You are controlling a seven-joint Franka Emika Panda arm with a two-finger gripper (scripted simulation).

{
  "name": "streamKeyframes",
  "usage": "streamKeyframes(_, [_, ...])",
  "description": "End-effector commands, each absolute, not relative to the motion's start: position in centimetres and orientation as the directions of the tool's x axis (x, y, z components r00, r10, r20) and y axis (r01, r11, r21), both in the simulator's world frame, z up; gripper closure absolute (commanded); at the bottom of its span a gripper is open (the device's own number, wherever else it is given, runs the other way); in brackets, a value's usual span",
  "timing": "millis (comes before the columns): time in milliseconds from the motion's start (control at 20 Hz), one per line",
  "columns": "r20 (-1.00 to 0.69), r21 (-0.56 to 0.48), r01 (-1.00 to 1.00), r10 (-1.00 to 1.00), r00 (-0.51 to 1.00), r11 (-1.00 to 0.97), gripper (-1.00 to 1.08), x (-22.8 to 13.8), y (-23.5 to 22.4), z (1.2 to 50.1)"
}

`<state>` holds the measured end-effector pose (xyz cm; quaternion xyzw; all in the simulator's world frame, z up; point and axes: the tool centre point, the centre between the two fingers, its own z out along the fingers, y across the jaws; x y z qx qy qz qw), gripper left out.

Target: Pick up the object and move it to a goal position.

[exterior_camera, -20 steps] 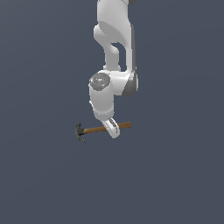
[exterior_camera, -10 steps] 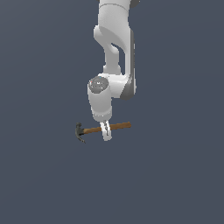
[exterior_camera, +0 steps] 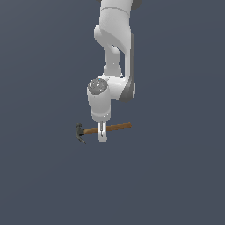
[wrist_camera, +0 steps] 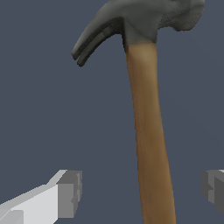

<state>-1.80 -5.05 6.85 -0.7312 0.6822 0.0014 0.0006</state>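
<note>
Exterior view: the arm's end effector (exterior_camera: 102, 135) reaches down over the hammer (exterior_camera: 103, 129), meeting its brown handle mid-length; the surface beneath shows no edges. Wrist view: the fingers (wrist_camera: 69, 194) stand spread, the hammer's (wrist_camera: 147, 127) handle between them, touching neither.

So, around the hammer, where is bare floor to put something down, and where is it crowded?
Bare grey surface lies on all sides of the claw hammer: beyond its head on the exterior view's left and past its handle end on the right. Only the handle's middle is crowded, where the open end effector straddles it, with small gaps showing in the wrist view.
</note>
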Motion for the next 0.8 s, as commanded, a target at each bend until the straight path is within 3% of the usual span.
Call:
streamKeyframes(0, [-0.001,0.0,-0.999,-0.999,0.044,-0.044,-0.92,-1.8,-5.2,6.7])
streamKeyframes(400, [0.0,0.0,-0.999,-0.999,0.036,-0.036,-0.92,-1.9,-5.2,6.4])
streamKeyframes(750, [-0.001,0.001,-1.0,-1.0,0.031,-0.031,-0.92,-2.0,-5.2,3.3])
